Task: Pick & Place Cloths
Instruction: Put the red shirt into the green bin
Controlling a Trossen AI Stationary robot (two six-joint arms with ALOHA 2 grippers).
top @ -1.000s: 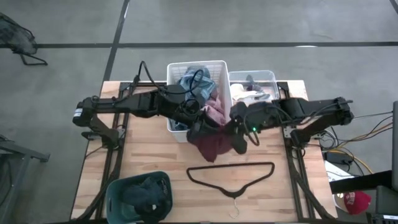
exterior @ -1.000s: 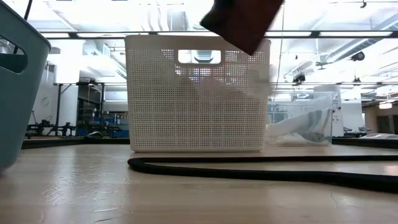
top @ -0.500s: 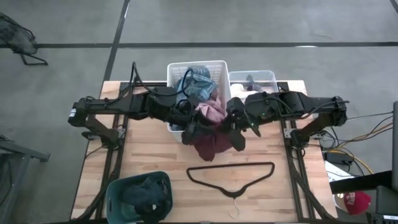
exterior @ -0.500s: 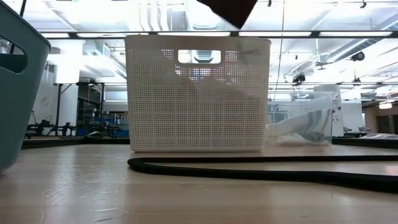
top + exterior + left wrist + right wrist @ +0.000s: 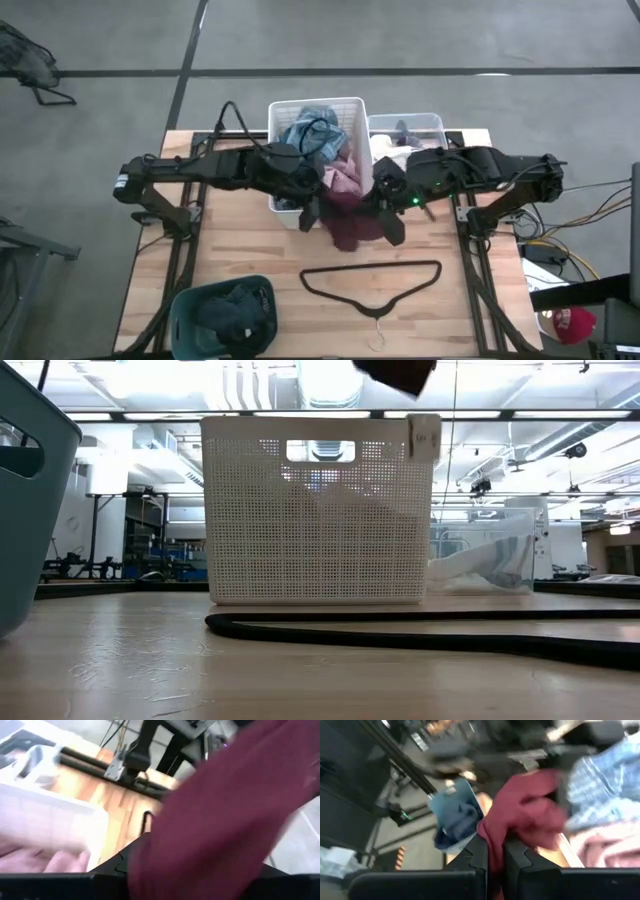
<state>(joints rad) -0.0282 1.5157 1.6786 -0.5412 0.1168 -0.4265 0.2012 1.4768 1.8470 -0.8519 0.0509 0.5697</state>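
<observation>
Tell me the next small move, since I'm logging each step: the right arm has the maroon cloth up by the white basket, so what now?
Probably close the left hand on the maroon cloth. Only the right hand grips it, holding it bunched in the air between the white basket and the hanger.

A thin black clothes hanger (image 5: 373,283) lies flat near the front edge of the wooden table (image 5: 240,250), hook toward that edge; a teal bin (image 5: 188,310) sits at the front left corner, a white perforated basket (image 5: 318,510) and clear container (image 5: 436,123) side by side along the back edge
</observation>
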